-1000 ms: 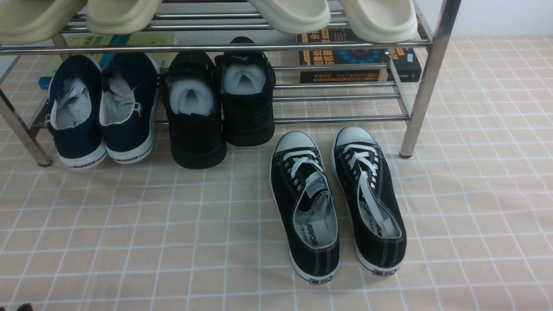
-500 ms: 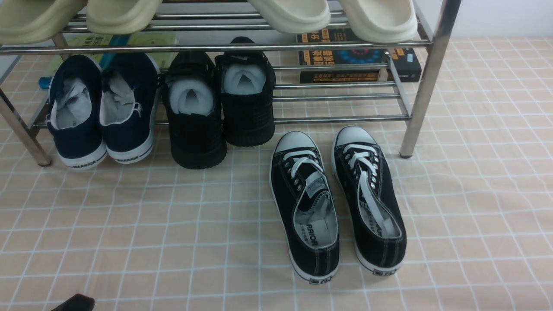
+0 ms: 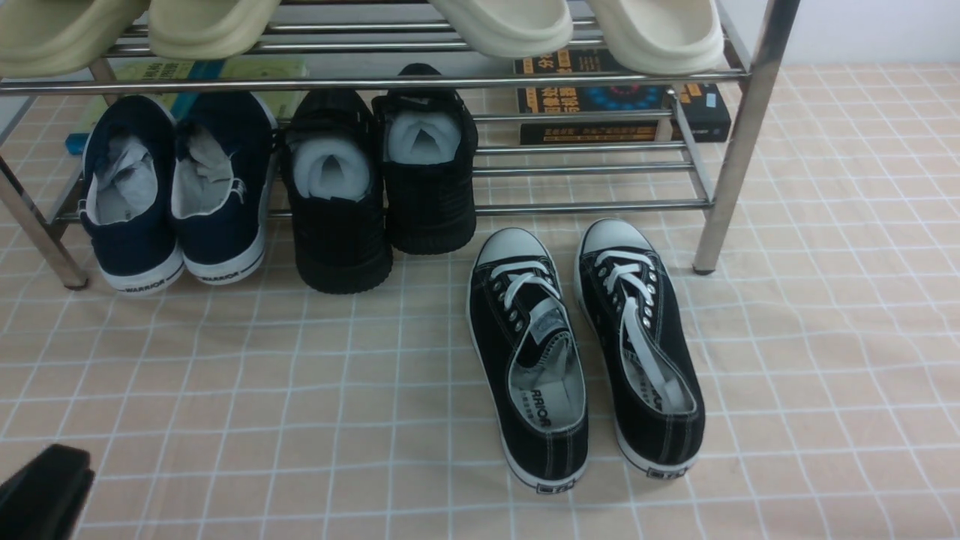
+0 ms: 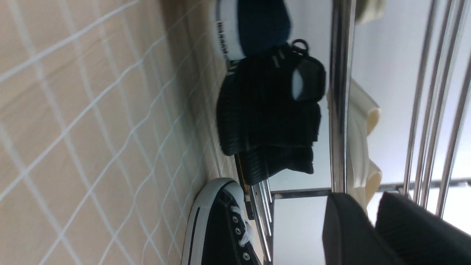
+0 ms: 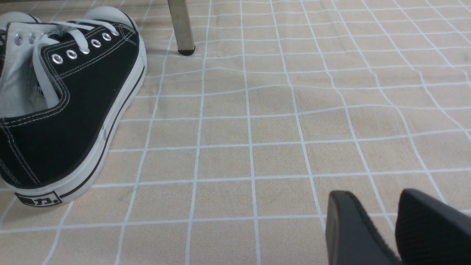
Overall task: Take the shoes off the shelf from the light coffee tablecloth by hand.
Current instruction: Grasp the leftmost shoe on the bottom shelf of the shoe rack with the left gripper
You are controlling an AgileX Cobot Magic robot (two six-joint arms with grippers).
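The navy shoes (image 3: 176, 199) stand side by side at the left end of the shelf's (image 3: 739, 135) lowest tier, heels toward me, white soles marked WARRIOR. My left gripper (image 3: 45, 487) shows as a dark shape in the front view's bottom-left corner, high over the light coffee tablecloth (image 3: 300, 390) and well short of the shoes. In the left wrist view this gripper (image 4: 369, 197) has a narrow gap between its tips with nothing in it, and one navy heel (image 4: 254, 25) shows far off. My right gripper (image 5: 373, 193) hovers over bare cloth, slightly open and empty.
A black chunky-soled pair (image 3: 379, 187) sits beside the navy shoes on the same tier. Black white-laced sneakers (image 3: 585, 352) lie on the cloth in front of the shelf's right half. Cream slippers (image 3: 577, 30) rest on the upper tier. Books (image 3: 622, 105) lie behind the shelf.
My left gripper has come further into the front view at the bottom-left corner, rising from a sliver to a larger dark shape. The shoes have not moved.
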